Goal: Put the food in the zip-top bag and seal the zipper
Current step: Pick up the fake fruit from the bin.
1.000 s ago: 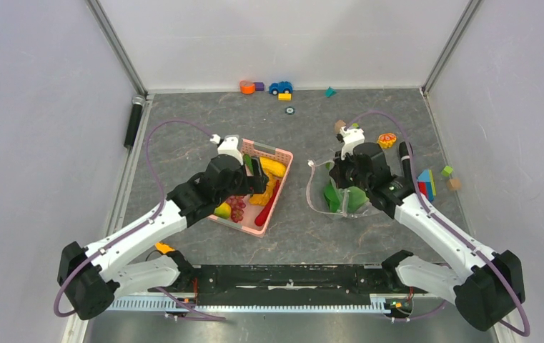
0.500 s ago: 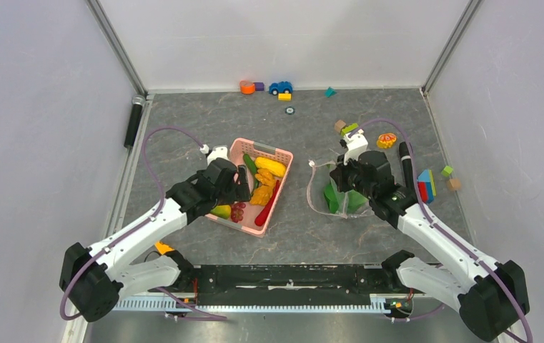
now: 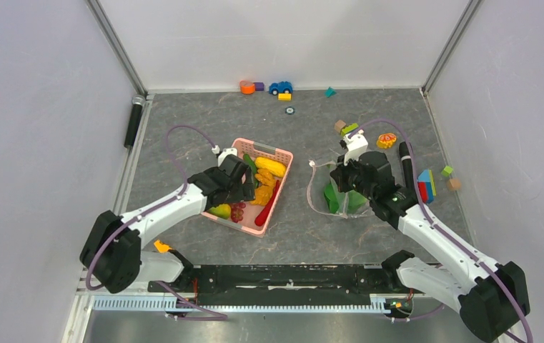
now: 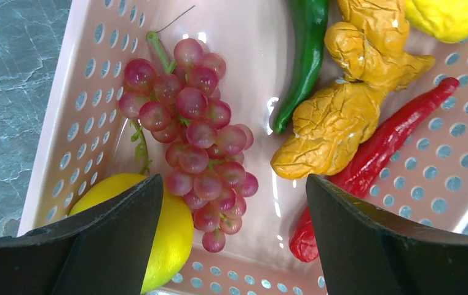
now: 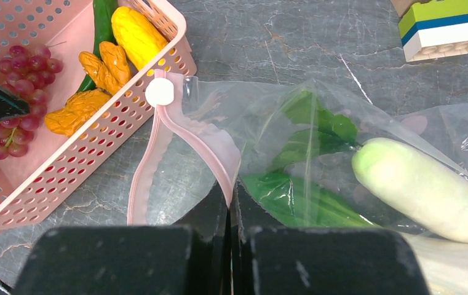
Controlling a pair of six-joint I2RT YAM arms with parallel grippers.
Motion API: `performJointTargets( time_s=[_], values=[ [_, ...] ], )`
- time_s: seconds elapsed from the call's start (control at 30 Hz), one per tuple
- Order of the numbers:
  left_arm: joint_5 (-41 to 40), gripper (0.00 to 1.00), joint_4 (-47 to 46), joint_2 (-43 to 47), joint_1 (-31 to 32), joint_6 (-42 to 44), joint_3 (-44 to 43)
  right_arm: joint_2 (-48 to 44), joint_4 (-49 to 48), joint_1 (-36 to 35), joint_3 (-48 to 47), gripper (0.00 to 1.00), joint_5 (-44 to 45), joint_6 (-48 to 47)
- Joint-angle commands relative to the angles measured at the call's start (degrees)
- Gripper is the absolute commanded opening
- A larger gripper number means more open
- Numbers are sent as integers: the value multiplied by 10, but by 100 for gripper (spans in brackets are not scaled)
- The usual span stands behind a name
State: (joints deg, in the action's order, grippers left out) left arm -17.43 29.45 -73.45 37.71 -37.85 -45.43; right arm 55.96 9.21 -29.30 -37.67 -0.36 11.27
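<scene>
table: grey marbled | on it: pink basket, zip-top bag, toy car, blocks

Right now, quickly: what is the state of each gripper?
Left gripper: open, empty, above the grapes in the basket.
Right gripper: shut on the zip-top bag at its zipper.

The left gripper has come down lower over the pink basket. Its spread fingers now straddle the grapes directly beneath, arm reaching further down.
</scene>
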Motion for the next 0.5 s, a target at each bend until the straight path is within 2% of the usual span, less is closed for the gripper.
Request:
performJointTargets(
  time_s=[0.0,0.33,0.47],
  values=[
    [-5,91,-32,-29,-9,5,-21,-13,-23,-1,1,0,7,-9],
    [58,83,-75,-125,-26,9,-19,-20,-9,-1,-6,0,33,-13],
    [70,75,-77,-157,-26,10,-19,-21,-5,-1,-7,0,51,-12]
  ],
)
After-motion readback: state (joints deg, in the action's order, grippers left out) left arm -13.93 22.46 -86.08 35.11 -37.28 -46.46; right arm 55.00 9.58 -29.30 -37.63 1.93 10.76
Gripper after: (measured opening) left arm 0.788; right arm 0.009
